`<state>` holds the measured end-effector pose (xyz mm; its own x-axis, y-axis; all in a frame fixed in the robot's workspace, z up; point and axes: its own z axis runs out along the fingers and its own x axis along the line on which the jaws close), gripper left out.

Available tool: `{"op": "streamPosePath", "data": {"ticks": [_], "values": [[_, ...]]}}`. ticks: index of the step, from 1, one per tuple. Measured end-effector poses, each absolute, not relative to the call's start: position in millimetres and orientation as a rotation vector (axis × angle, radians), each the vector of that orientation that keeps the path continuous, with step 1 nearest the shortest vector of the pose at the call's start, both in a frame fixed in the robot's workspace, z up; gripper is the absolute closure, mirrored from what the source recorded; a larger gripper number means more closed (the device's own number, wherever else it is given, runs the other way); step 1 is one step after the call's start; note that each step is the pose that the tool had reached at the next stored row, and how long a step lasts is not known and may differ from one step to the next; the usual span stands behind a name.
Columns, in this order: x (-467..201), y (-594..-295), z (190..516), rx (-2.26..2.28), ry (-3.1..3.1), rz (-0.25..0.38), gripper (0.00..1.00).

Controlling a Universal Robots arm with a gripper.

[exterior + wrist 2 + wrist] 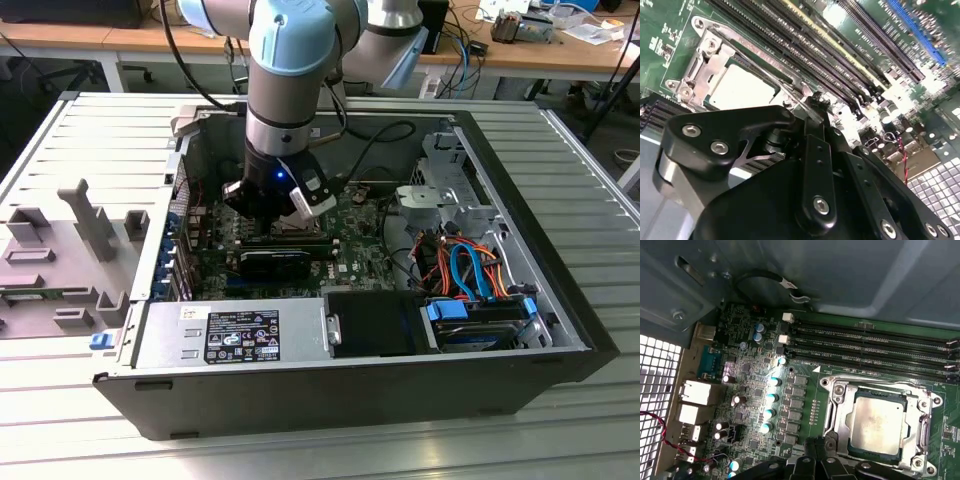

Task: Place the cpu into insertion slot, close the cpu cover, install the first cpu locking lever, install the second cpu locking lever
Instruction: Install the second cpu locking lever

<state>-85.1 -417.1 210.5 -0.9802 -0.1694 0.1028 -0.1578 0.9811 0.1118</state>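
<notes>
The arm reaches down into the open case (pixel 560 330) on the bench (pixel 300 455), its gripper (pixel 819 446) low over the board (pixel 755 390) at the edge of the socket. The cpu (pixel 881 424) lies in the slot (pixel 836 412) with the cover (pixel 926 427) closed over it. The jaws look pinched together, holding nothing that can be made out.

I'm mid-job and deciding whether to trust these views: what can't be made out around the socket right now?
- Gripper fingertips: blurred together in the second wrist view; open or shut unclear.
- Square silver-rimmed insertion slot: near edge hidden by the gripper in the first wrist view.
- Thin wire locking lever: its end vanishes behind the gripper.
- Exterior view: the arm's wrist covers the socket.
</notes>
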Motion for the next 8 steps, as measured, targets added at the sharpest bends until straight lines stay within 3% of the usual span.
{"op": "streamPosePath", "data": {"ticks": [8], "values": [[-84.2,-417.1,229.9,0.251,-3.015,-0.172,0.89]]}}
